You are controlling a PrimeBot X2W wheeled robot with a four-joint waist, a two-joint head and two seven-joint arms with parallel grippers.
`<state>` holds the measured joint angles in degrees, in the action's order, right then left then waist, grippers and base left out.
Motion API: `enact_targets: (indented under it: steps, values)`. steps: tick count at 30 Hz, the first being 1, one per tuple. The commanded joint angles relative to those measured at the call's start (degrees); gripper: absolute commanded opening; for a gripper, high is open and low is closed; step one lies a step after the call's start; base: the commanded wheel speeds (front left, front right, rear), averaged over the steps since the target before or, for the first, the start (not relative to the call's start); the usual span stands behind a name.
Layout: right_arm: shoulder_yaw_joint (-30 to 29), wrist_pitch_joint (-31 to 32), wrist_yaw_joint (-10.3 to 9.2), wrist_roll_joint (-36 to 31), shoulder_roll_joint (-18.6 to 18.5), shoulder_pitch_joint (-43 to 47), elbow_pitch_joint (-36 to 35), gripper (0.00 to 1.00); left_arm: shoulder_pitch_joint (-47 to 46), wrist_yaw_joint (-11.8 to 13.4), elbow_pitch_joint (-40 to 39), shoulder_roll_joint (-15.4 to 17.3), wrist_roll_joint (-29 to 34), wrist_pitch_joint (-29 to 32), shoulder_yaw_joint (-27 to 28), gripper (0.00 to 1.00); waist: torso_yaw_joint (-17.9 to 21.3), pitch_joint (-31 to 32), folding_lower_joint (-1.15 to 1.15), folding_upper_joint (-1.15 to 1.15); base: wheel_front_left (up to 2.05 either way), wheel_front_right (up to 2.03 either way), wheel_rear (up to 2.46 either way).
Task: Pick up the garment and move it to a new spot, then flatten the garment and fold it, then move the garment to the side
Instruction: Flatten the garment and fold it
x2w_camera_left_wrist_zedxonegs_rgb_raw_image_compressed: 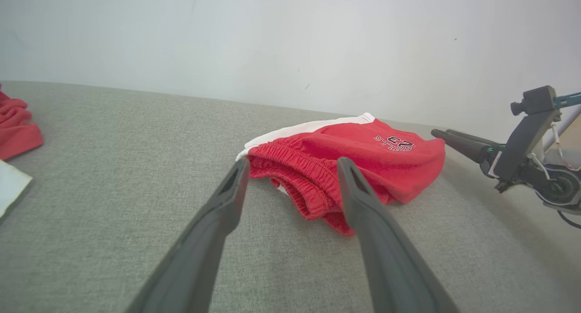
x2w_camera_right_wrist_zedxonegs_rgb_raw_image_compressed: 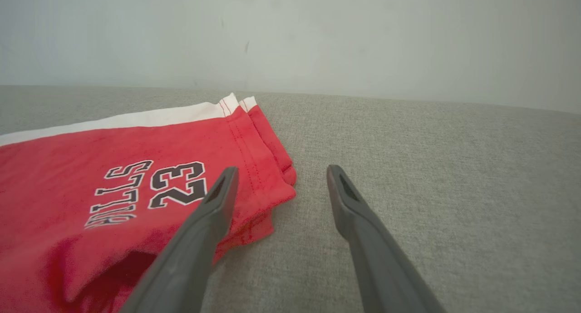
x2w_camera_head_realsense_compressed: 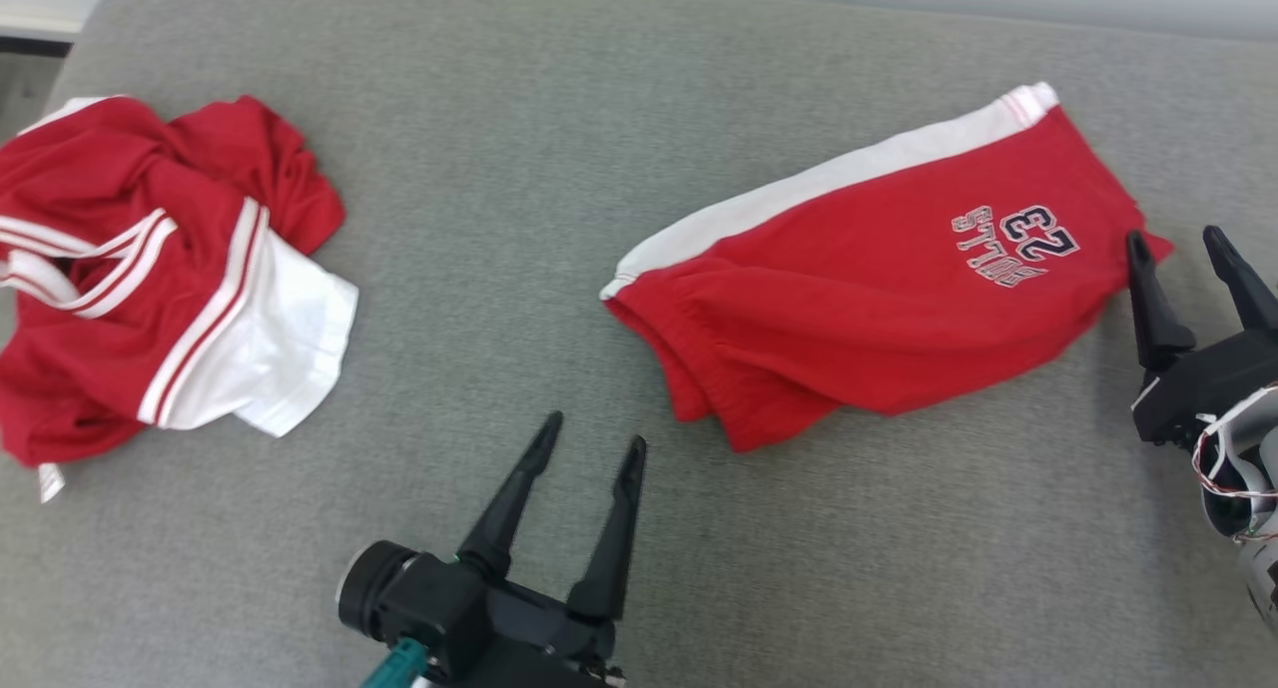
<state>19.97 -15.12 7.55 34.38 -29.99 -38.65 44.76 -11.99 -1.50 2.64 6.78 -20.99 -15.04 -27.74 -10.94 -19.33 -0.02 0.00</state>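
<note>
- The folded red shorts [x2w_camera_head_realsense_compressed: 879, 299] carry a dark print [x2w_camera_head_realsense_compressed: 1013, 241] reading "BULLS 23", with one white stripe [x2w_camera_head_realsense_compressed: 829, 174] along their far edge.
- Two garments lie on the grey cushion [x2w_camera_head_realsense_compressed: 519, 169]: the shorts and a crumpled red-and-white garment [x2w_camera_head_realsense_compressed: 150, 269] well to their left.
- Two grippers flank the shorts: the left gripper [x2w_camera_head_realsense_compressed: 594, 431] near the waistband and the right gripper [x2w_camera_head_realsense_compressed: 1174, 236] at the hem, both spread and empty.
</note>
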Motion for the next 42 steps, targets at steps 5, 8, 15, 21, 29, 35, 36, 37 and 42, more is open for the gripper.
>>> enact_targets:
  steps: [5,8,15,21,29,35,36,37,42]
  values:
    - [1.85,-0.04,-0.13,2.74,-0.91,-3.2,6.6,1.0,1.46,-0.63,-0.75,-1.13,1.82,-0.1,-1.07,1.0,-4.65,-0.37,0.02,0.0,0.0,0.0,0.0]
    - [2.53,0.48,-0.13,3.91,-0.78,-4.93,10.32,1.0,1.44,-0.72,-0.62,-1.47,2.31,-0.1,-1.02,1.0,-5.94,-0.32,0.02,0.0,0.0,0.0,0.0]
    - [2.66,4.76,-0.13,6.8,1.52,-9.79,20.54,0.0,1.43,-1.32,0.25,-1.94,2.82,-0.1,-1.14,1.0,-7.82,-0.24,0.02,0.0,0.0,0.0,0.0]
    - [1.98,0.58,-0.13,9.4,1.69,-8.49,21.08,0.0,2.54,-0.57,0.56,-2.13,2.99,-0.1,-0.38,1.0,-4.6,2.59,0.02,0.0,0.0,0.0,0.0]
    - [-3.07,-0.12,-0.13,10.03,-1.05,-1.64,16.02,0.0,3.98,0.27,-0.33,-1.78,3.21,-0.1,0.82,1.0,0.62,5.47,0.02,0.0,0.0,0.0,0.0]
    - [-7.81,-0.08,-0.13,6.2,-1.82,1.42,11.76,0.0,4.48,0.1,-0.44,-1.61,3.05,-0.1,0.62,1.0,3.29,6.98,0.02,0.0,0.0,0.0,0.0]
    - [-8.04,-0.07,-0.13,5.49,-1.56,1.5,11.04,0.0,4.39,0.09,-0.42,-1.68,2.97,-0.1,0.54,1.0,3.39,7.15,0.02,0.0,0.0,0.0,0.0]
    - [-8.26,-0.08,-0.13,3.83,-1.12,1.32,9.22,0.0,4.21,0.1,-0.25,-1.8,2.8,-0.1,0.41,1.0,3.46,7.45,0.02,0.0,0.0,0.0,0.0]
    - [-7.69,-0.07,-0.13,-0.17,1.11,0.58,4.34,0.0,4.85,0.27,0.32,-1.96,2.46,-0.1,0.2,1.0,3.36,8.67,0.02,0.0,0.0,0.0,0.0]
